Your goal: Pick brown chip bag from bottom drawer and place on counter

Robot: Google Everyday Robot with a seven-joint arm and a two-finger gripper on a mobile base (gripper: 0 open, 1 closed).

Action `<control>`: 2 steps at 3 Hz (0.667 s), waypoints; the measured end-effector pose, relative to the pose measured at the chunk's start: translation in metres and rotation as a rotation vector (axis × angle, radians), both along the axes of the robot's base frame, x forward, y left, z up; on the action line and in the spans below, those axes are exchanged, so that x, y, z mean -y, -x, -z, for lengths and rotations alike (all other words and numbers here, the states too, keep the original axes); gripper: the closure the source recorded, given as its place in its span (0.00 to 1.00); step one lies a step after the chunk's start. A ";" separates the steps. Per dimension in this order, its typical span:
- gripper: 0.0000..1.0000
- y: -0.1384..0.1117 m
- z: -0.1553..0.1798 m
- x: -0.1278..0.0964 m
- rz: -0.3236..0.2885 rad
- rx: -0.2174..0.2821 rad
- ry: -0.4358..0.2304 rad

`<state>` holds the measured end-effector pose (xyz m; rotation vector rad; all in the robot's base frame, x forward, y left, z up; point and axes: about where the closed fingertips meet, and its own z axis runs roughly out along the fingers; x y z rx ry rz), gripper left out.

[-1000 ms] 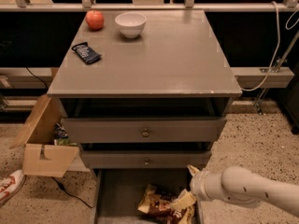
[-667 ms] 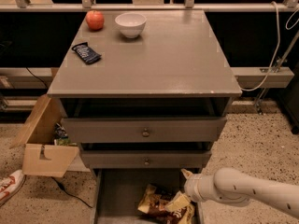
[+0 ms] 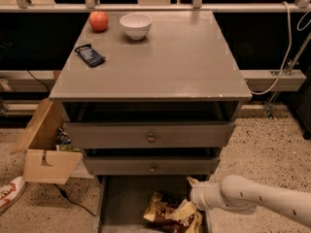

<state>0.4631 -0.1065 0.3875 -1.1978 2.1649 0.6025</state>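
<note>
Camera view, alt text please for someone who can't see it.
The pincer of a white robot arm is at the brown chip bag in the open bottom drawer of a grey cabinet. On the counter sit a red apple, white bowl and dark blue packet.

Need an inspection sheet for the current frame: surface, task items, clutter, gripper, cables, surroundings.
Surface: counter, grey, flat cabinet top.
Job's things: brown chip bag lies crumpled in the open bottom drawer, not on the counter.
Clutter: apple, white bowl, dark blue packet at the counter's far left.
Gripper: gripper low at the drawer's right side, by the bag; contact unclear.
Cables: white cable at right; black cable on the floor, left.
Surroundings: cardboard box, shoe, left.
</note>
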 end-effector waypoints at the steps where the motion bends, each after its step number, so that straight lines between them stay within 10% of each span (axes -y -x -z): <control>1: 0.00 -0.006 0.039 -0.014 -0.041 0.019 -0.009; 2: 0.00 -0.007 0.086 -0.020 -0.031 0.024 -0.044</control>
